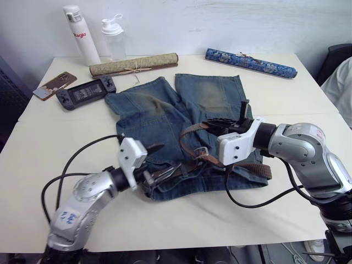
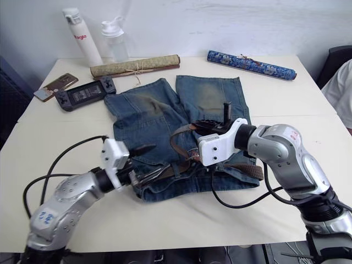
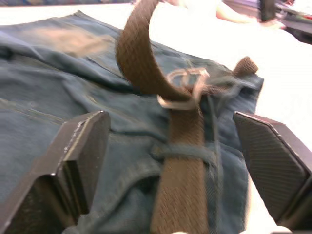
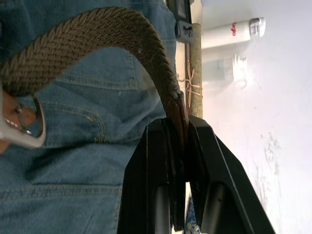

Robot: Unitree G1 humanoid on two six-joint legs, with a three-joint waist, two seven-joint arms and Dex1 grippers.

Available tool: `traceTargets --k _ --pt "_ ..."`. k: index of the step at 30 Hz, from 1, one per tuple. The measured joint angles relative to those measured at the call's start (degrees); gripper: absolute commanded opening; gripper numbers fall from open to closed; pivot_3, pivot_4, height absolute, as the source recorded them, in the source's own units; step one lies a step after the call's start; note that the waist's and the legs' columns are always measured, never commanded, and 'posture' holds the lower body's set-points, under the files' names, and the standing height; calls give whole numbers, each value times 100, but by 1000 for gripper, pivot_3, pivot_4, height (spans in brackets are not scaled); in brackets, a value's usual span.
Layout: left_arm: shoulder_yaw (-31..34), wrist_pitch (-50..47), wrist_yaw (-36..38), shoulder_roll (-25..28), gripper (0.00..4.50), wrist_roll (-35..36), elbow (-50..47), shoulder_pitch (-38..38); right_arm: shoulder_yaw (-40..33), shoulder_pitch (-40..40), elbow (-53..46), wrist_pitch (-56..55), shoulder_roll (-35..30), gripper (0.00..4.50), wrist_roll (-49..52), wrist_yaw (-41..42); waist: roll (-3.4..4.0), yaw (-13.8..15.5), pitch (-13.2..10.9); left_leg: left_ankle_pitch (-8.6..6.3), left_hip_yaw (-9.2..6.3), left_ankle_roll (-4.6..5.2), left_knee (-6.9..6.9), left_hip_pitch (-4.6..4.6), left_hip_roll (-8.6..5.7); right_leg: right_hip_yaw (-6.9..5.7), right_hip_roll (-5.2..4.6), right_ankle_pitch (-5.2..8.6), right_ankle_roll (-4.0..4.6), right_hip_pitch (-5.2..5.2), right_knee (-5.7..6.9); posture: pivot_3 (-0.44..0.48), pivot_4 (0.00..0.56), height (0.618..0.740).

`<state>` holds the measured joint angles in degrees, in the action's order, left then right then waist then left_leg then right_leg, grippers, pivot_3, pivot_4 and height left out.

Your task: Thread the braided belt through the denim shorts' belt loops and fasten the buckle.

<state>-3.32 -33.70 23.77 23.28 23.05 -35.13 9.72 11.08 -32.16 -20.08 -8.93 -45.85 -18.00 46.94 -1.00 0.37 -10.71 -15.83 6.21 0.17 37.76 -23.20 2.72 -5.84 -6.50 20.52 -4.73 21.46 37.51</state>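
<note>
Surface: pale surface (image 1: 286,99) with the denim shorts (image 1: 165,115) spread flat at centre.
Braided belt (image 1: 190,135): lies along the waistband (one end arched upward), the buckle (image 1: 201,152) resting mid-waistband.
Right hand (image 4: 179,141): clamped on the belt's tip.
Left hand (image 1: 159,162): spread wide, empty, at the waistband's left end.
Belt loops (image 3: 187,152): one crosses the strap.

A pale cream worktop (image 1: 49,159) carries everything. The denim shorts (image 1: 165,115) are spread flat at its middle, legs pointing toward the far edge. Along that edge an olive rolled scroll (image 1: 133,64) tied with string and a blue patterned scroll (image 1: 250,62) are laid. A white bottle (image 1: 81,34) and a clear shaker bottle (image 1: 113,36) are stood at the far left corner, with a phone (image 1: 54,85) and a black handheld console (image 1: 86,92) nearby.
</note>
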Motion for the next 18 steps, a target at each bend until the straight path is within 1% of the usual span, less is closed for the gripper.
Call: traceTargets --k 2,3,6,11,14,15,16,17,18 --pt "-263 78 -332 -151 4451 -422 6 406 15 -20 -14 2 63 0 -64 -3 0 -7 0 -1 3 1 -2 0 0 0 3 0 0 1 -1 0 150 717" --pt "-300 113 -382 -189 4451 -503 7 460 17 -20 -14 2 79 0 -86 -3 0 -11 0 -1 4 1 -5 -1 0 -1 4 0 0 1 0 0 150 717" --pt "-465 180 -488 -271 4451 -739 70 500 17 -19 -13 6 93 0 -168 -2 0 -57 0 0 8 0 -14 1 6 -7 8 0 0 5 4 0 150 717" --pt "-470 175 -546 -291 4451 -935 214 500 16 -19 -14 11 106 0 -180 -2 0 -46 0 0 7 -1 -9 2 6 -8 5 0 1 6 0 0 150 717" --pt "-500 131 -580 -348 3689 -1032 248 533 17 -19 -26 25 152 0 -180 -2 0 -18 0 0 4 0 -4 -1 2 -6 2 0 1 4 0 0 150 717" --pt "-507 126 -588 -368 3157 -1043 254 543 16 -19 -30 27 154 0 -180 -2 0 -18 0 0 4 0 -4 -1 2 -6 2 0 1 4 0 0 150 717" --pt "-524 117 -589 -382 2727 -1063 261 564 16 -19 -40 32 155 0 -180 -2 0 -20 0 0 4 0 -3 -1 2 -6 2 0 1 4 0 0 150 717" --pt "-553 109 -585 -386 2405 -1084 273 591 16 -19 -57 38 159 0 -180 -1 0 -26 0 0 4 0 -4 -1 3 -7 3 0 1 4 0 0 150 717" --pt "-580 95 -569 -397 1805 -1092 290 609 16 -19 -71 45 161 0 -180 -1 0 -32 0 0 4 0 -4 0 4 -7 3 0 1 4 0 0 150 717"
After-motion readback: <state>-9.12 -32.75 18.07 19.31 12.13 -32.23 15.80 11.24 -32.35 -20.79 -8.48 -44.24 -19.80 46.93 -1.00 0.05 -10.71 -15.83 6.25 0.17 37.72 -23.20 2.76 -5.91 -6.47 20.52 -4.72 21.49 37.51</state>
